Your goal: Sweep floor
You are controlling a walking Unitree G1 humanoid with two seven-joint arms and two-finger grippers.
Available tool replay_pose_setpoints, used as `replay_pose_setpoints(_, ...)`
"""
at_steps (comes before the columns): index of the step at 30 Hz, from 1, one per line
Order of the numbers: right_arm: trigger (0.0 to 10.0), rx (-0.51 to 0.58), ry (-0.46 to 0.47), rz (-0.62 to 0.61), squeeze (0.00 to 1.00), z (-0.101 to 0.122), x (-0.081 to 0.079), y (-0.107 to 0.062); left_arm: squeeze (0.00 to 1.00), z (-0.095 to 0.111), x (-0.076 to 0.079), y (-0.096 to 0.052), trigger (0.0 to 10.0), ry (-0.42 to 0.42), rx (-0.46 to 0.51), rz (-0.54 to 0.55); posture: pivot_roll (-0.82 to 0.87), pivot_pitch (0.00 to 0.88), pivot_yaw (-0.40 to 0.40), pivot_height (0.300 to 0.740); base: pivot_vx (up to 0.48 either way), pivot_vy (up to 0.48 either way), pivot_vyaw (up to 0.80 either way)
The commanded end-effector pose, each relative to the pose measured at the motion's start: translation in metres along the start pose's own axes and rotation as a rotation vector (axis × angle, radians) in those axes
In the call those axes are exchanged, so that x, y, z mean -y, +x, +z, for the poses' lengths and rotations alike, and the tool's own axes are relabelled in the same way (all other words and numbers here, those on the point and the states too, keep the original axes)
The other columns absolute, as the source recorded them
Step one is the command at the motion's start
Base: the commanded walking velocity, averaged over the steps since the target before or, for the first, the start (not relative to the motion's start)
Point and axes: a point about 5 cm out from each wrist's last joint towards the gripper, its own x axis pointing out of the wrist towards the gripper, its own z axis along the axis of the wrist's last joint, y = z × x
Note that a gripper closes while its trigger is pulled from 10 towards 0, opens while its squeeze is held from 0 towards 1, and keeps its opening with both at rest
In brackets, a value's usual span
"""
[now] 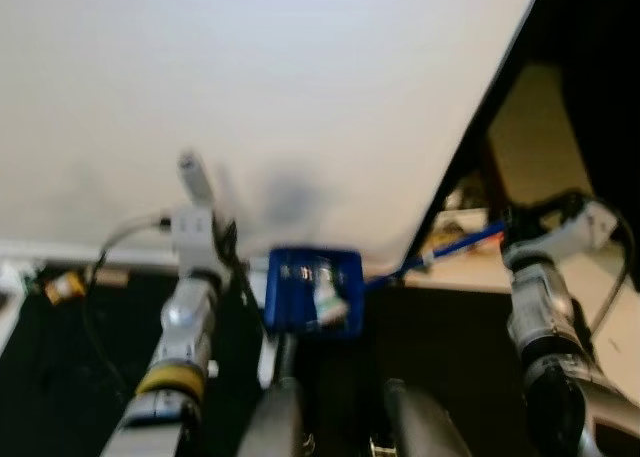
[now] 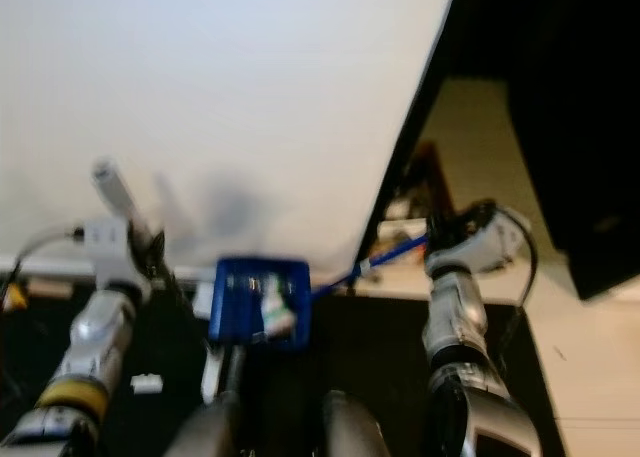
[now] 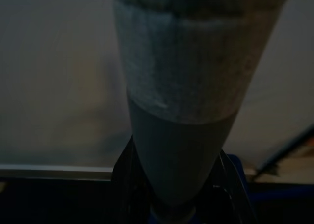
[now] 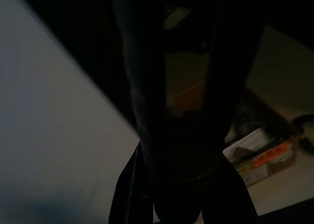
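A blue dustpan hangs low in front of me with a few pale scraps inside it. Its thin blue handle runs up to my right gripper, which is shut around it; in the right wrist view a dark shaft sits between the fingers. My left gripper is shut on a grey and white broom handle, whose tip sticks up past the wrist. In the left wrist view that handle is thick and close between the fingers.
A large white panel stands straight ahead, with a pale baseboard at its foot. Dark floor lies under me. At the right are black furniture, beige floor and an orange-labelled box. A small yellow object lies at the left.
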Motion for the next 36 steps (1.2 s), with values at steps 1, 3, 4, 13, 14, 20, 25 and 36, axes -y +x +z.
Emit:
replay_pose_setpoints(1,10.0,0.019,0.040,-0.009,0.00,0.003,0.001,0.001,0.00,0.003,0.000,0.000,10.0,0.009,0.014,-0.003,0.01,0.077,0.005,0.740,0.000,-0.480,0.00)
replay_pose_setpoints(3,10.0,0.020,0.044,-0.011,0.00,0.003,0.001,0.001,0.00,0.003,0.000,0.000,10.0,0.008,0.014,-0.003,0.01,0.077,0.005,0.740,0.000,-0.480,0.00)
replay_pose_setpoints(4,10.0,0.020,0.047,-0.013,0.00,0.004,0.002,0.002,0.00,0.003,0.000,0.000,10.0,0.008,0.014,-0.003,0.01,0.077,0.004,0.740,0.000,-0.480,0.00)
replay_pose_setpoints(13,10.0,0.029,0.059,-0.027,0.00,0.011,0.009,0.002,0.00,0.003,-0.001,0.000,10.0,0.010,0.011,-0.002,0.01,0.077,0.006,0.740,0.000,-0.480,0.00)
replay_pose_setpoints(14,10.0,0.029,0.059,-0.027,0.00,0.011,0.009,0.002,0.00,0.003,-0.001,0.000,10.0,0.010,0.011,-0.002,0.01,0.077,0.006,0.740,0.000,-0.480,0.00)
replay_pose_setpoints(20,10.0,0.040,0.053,-0.013,0.00,0.020,0.009,0.007,0.00,0.002,-0.003,0.000,10.0,0.015,0.004,0.008,0.01,0.078,0.004,0.740,0.000,-0.480,0.00)
replay_pose_setpoints(25,10.0,0.042,0.029,0.018,0.00,0.023,0.003,0.011,0.00,0.002,-0.004,0.000,10.0,0.012,0.002,0.018,0.01,0.078,0.003,0.740,0.000,-0.480,0.29)
replay_pose_setpoints(36,10.0,0.012,0.008,0.060,0.00,0.017,-0.008,0.013,0.00,0.002,-0.007,0.000,10.0,0.014,0.003,0.042,0.01,0.075,0.001,0.740,0.000,-0.175,0.80)
